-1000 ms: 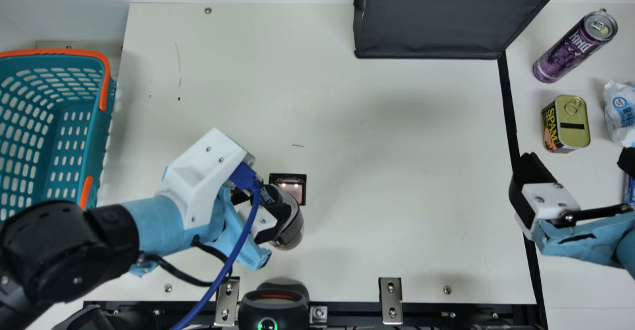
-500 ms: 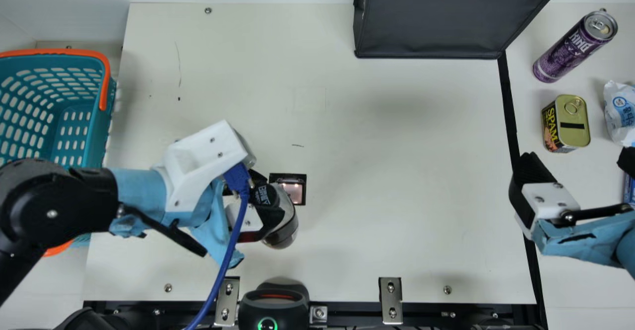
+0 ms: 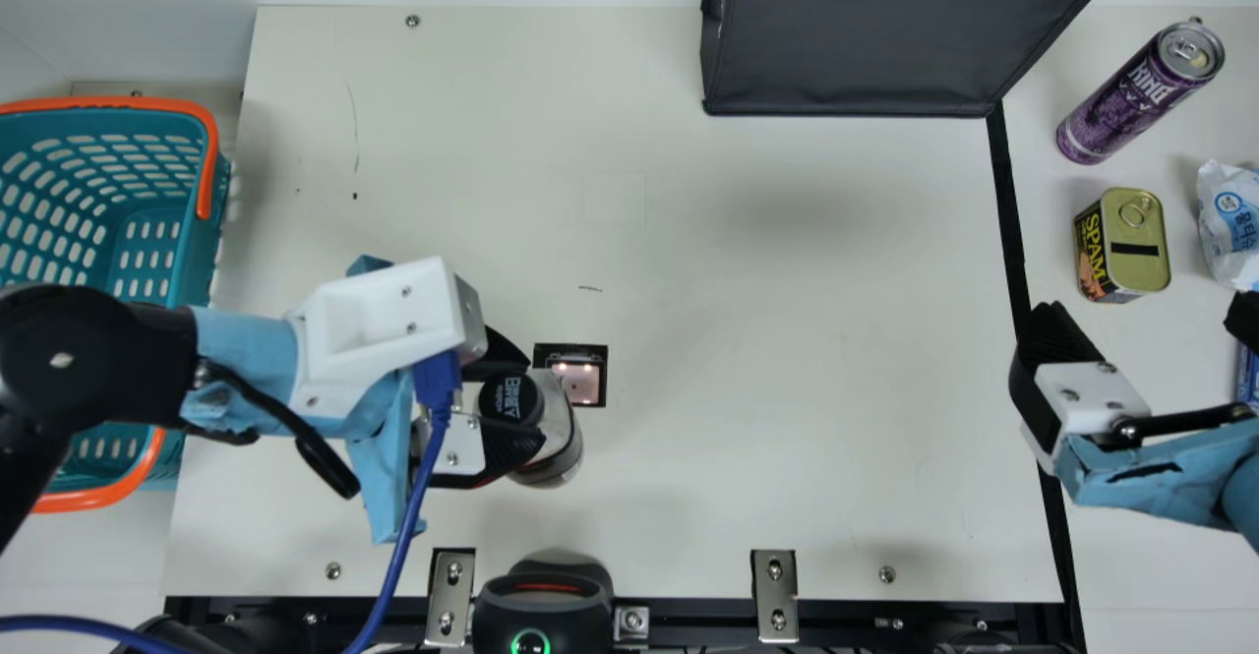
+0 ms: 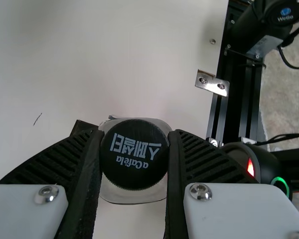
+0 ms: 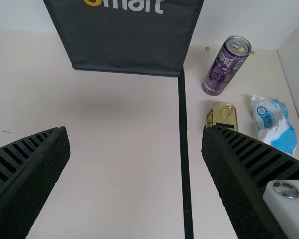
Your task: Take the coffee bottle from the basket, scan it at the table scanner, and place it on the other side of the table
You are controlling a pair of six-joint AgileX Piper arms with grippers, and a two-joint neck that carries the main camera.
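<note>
In the main view my left gripper point(image 3: 511, 388) is shut on the coffee bottle point(image 3: 559, 457), which has a black cap and is held in the air close beside the table scanner's window point(image 3: 580, 382). The left wrist view has the bottle's cap point(image 4: 134, 154) between both ribbed fingers of my left gripper point(image 4: 134, 162). At the right of the main view, my right gripper point(image 3: 1146, 315) is open over the black tape line. Nothing is between the fingers of that right gripper point(image 5: 135, 142) in its wrist view. The teal basket point(image 3: 177, 270) stands at the left, partly behind my left arm.
A dark bag point(image 3: 856, 54) stands at the far side. Beyond the black tape line point(image 3: 1005, 202) are a purple can point(image 3: 1126, 103), a yellow-topped tin point(image 3: 1131, 241) and a white-blue packet point(image 3: 1229, 226). A black device with a green ring point(image 3: 541, 605) sits at the near edge.
My left gripper has shifted left and turned with the coffee bottle, which is now more upright and left of the scanner window. The right arm has kept still.
</note>
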